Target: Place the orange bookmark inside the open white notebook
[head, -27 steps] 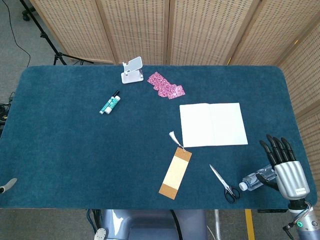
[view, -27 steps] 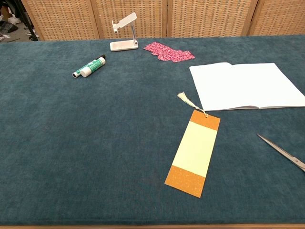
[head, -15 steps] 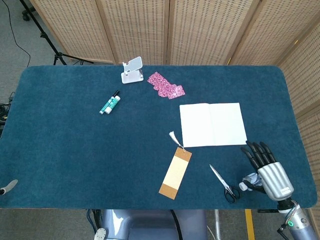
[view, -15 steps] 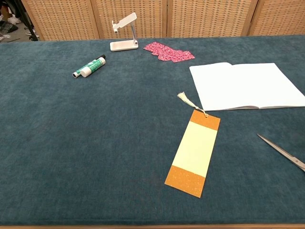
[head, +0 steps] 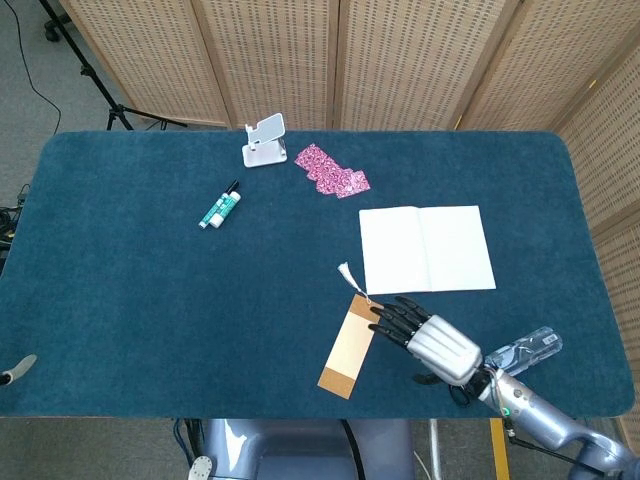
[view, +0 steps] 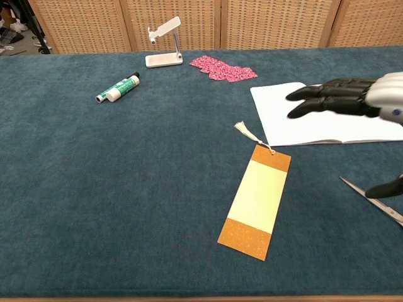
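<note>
R hand (head: 432,337) empty, fingers spread nr bookmark (head: 352,345), scissors (view: 376,201) beside, bottle (head: 524,352) behind

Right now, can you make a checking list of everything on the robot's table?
Surface: blue cloth table.
Job's things: orange bookmark flat, white tassel; open white notebook beside it, apart.
Clutter: scissors, water bottle, green tube, pink patterned pieces, white stand.
Hands: right hand open, fingers reaching toward the bookmark's top end, holding nothing; left not seen.
Cables: black cable on the floor.
Surroundings: wicker screens, tripod legs.
</note>
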Motion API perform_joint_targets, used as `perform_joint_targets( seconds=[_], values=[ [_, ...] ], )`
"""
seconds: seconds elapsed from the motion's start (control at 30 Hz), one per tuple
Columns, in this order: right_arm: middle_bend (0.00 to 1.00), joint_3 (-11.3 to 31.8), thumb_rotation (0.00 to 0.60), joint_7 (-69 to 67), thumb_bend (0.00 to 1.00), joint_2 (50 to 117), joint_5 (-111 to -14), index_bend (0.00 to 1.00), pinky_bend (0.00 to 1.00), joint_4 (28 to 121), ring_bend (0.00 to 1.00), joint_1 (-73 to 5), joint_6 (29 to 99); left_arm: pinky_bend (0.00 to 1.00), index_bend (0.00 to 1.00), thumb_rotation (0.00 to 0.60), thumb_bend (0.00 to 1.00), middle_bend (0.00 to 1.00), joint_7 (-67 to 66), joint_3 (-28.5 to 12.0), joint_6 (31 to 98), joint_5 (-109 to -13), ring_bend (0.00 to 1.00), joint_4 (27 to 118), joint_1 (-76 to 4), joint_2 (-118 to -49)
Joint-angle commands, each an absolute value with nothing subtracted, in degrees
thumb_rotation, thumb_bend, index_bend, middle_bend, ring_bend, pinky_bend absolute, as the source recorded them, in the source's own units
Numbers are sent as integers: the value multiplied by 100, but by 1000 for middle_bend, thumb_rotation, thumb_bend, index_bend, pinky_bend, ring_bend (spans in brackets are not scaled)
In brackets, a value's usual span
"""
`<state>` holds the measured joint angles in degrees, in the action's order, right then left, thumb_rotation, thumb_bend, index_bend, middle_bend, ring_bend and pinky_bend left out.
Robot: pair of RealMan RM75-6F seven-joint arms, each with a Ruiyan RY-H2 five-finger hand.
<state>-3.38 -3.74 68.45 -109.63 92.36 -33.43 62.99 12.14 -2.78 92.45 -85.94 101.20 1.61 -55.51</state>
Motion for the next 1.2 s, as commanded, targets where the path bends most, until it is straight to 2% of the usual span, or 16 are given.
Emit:
perform_joint_targets(
  seconds=[0.03, 0.23, 0.4, 0.9, 1.2],
  values=[
    [0, -75, 600, 385, 0, 7183, -10738, 98, 0, 9612, 0, -3865, 5366, 0, 0, 600, 0, 0, 1236, -297, 9221, -8551, 0, 10110, 151, -5549],
    [0, 382, 600, 1408, 0, 7780, -9782, 124, 0, 9741, 0, -4263, 4253, 0, 0, 600, 0, 0, 1298, -309, 9150, -8514, 0, 10098, 129, -5527],
    [0, 602, 600, 2468, 0, 8174, -9014, 147, 0, 9642, 0, -4418, 3766, 0, 0, 600, 0, 0, 1362, -297, 9150, -8550, 0, 10077, 134, -5511],
    [0, 628, 600, 4785, 28, 8755, -7523, 195, 0, 9474, 0, -4670, 3837, 0, 0, 600, 0, 0, 1560, -280, 9186, -8620, 0, 10015, 162, -5469],
    [0, 476, 600, 5419, 28, 8901, -7017, 195, 0, 9395, 0, -4864, 4022, 0, 0, 600, 0, 0, 1622, -281, 9163, -8614, 0, 9999, 158, -5450]
  ],
)
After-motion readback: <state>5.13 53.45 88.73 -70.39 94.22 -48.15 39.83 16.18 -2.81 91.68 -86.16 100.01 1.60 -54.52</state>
